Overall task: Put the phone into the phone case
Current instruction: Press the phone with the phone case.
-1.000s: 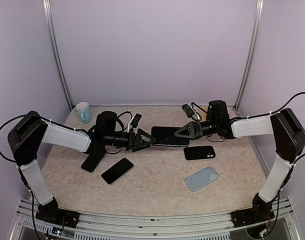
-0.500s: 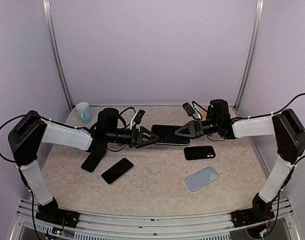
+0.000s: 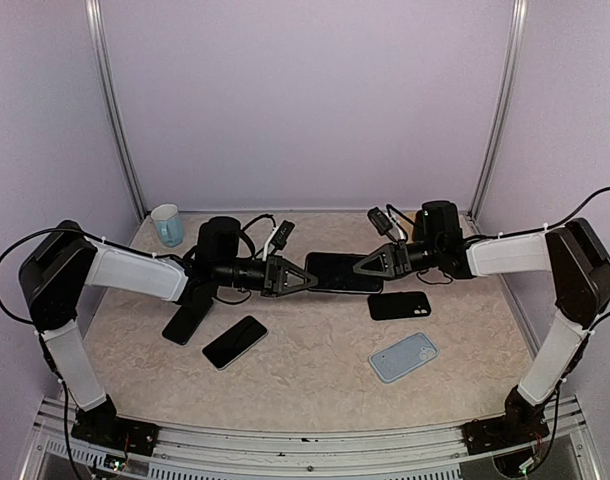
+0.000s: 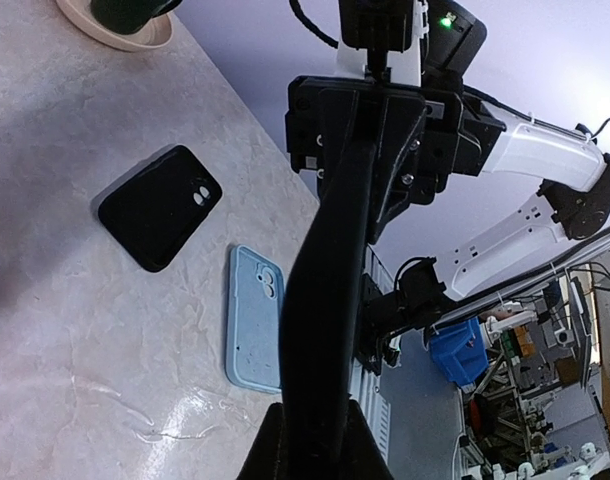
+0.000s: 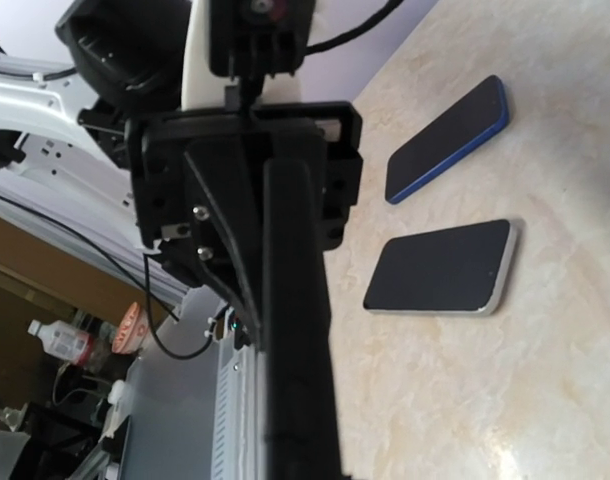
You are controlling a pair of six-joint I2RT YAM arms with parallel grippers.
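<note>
A black phone [image 3: 341,272] hangs flat above the middle of the table, held at both ends. My left gripper [image 3: 307,277] is shut on its left end, and my right gripper [image 3: 358,269] is shut on its right end. In the left wrist view the phone [image 4: 330,250] runs edge-on from my fingers [image 4: 268,452] up to the other gripper. It looks the same in the right wrist view, where the phone [image 5: 297,330] fills the centre. A black phone case [image 3: 399,305] lies on the table just right of centre. A light blue case [image 3: 403,357] lies nearer the front.
Two more phones lie at the left: one with a silver edge [image 3: 234,342] and one with a blue edge [image 3: 188,318] under my left arm. A pale blue mug [image 3: 167,224] stands at the back left corner. Walls close in the table on three sides.
My left gripper has moved a little to the right and closed from wide open onto the phone's left end. The right gripper has kept its hold.
</note>
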